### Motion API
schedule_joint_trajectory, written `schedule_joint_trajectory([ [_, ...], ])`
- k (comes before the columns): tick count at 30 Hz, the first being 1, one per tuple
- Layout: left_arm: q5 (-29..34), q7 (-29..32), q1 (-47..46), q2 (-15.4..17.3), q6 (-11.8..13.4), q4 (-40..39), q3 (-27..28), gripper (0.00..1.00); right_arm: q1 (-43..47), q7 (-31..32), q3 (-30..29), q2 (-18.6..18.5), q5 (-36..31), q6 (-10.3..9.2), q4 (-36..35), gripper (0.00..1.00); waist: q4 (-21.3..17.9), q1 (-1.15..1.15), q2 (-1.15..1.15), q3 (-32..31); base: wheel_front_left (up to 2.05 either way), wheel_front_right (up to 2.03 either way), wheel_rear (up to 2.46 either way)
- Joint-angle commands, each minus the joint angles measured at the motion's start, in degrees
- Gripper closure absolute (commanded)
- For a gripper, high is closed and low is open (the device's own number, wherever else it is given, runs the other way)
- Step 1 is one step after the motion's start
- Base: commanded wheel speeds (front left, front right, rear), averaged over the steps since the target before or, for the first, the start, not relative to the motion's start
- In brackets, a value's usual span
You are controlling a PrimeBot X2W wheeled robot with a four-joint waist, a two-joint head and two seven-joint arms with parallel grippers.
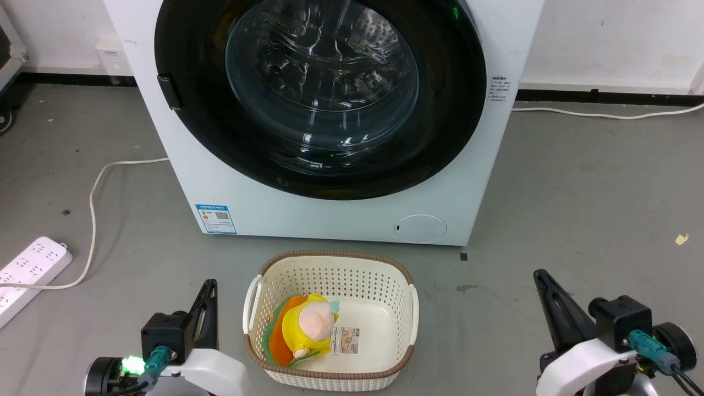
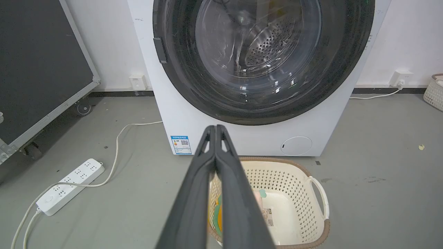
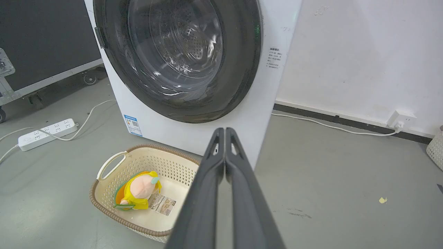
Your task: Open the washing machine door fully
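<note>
One washer [image 1: 330, 220] stands on the grey floor against the wall. Its one door [image 1: 322, 93] is shut flat on the front, with a small dark handle [image 1: 169, 92] on its left edge. Low on the front are one blue label [image 1: 215, 218] at the left and one round cap [image 1: 421, 229] at the right. One cream basket [image 1: 335, 254] sits on the floor near the washer's front. It holds one yellow toy [image 1: 308, 327] and one paper card [image 1: 346, 340]. There are two grippers. The left gripper [image 2: 215, 128] is clenched, fingers pressed together on nothing, and it is left of the basket. The right gripper [image 3: 225, 130] is clenched empty too, and it is right of the basket. Both are well apart from the door. One power strip [image 1: 33, 269] lies at the far left. Two white cables run over the floor, one on the left [image 1: 93, 203] and one on the right [image 1: 605, 114]. A second basket [image 2: 436, 91] shows at the right edge, and one black case [image 2: 38, 69] stands at the left.
</note>
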Motion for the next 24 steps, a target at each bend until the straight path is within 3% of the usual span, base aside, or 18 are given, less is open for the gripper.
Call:
schedule_joint_trajectory([
  [1,0.5,0.0,-0.9,0.0,0.1,-0.2,0.0,1.0,0.4,0.0,0.0,0.2,-0.4,-0.04,-0.2,1.0,0.0,0.0,0.0,0.0,0.0,0.0,0.0],
  [24,0.5,0.0,-0.9,0.0,0.1,-0.2,0.0,1.0,0.4,0.0,0.0,0.2,-0.4,-0.04,-0.2,1.0,0.0,0.0,0.0,0.0,0.0,0.0,0.0],
])
